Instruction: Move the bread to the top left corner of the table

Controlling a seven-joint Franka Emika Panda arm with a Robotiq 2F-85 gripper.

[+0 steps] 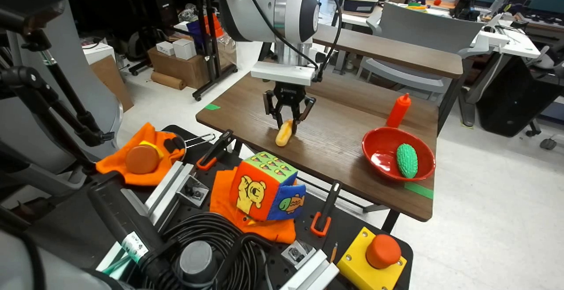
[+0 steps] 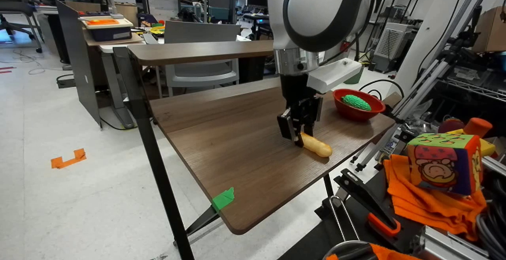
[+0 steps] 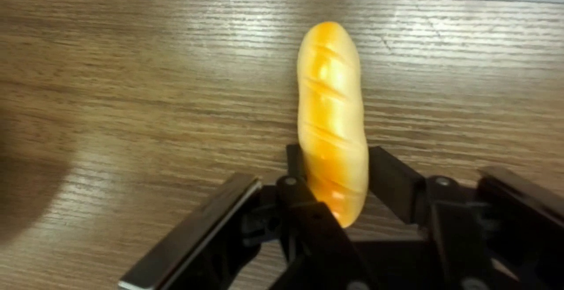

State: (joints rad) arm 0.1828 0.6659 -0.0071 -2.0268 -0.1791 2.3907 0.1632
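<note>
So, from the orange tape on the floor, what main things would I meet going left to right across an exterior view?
Orange tape, green tape, bread, red bowl, toy cube. I leave the hand out: it overlaps the bread.

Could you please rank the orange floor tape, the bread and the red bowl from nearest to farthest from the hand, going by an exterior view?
1. Bread: right at the hand.
2. Red bowl: on the table, image right.
3. Orange floor tape: off the table, image left.

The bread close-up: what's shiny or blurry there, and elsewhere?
Wrist view: bright highlights on the bread, pale glare on the table beside it, the gripper blurred toward the picture's right; in an exterior view, white glints inside the red bowl.
</note>
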